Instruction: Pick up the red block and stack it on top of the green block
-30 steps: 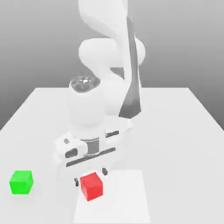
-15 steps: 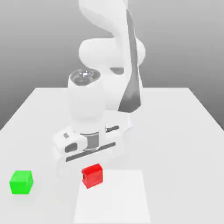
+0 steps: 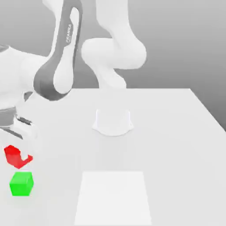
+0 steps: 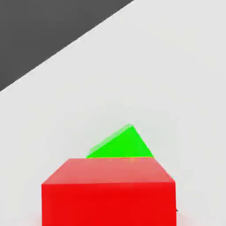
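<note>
1. Pincer (image 3: 17, 150) grips the red block (image 3: 15, 156), carried in the air at twelve o'clock of the green block (image 3: 21, 183), just above it.
2. We see green (image 4: 121, 144) peeking past red (image 4: 108, 190) in the hand view (partly hidden).
3. We judge that releasing off-centre could tip red onto the bench (image 3: 167, 132).
</note>
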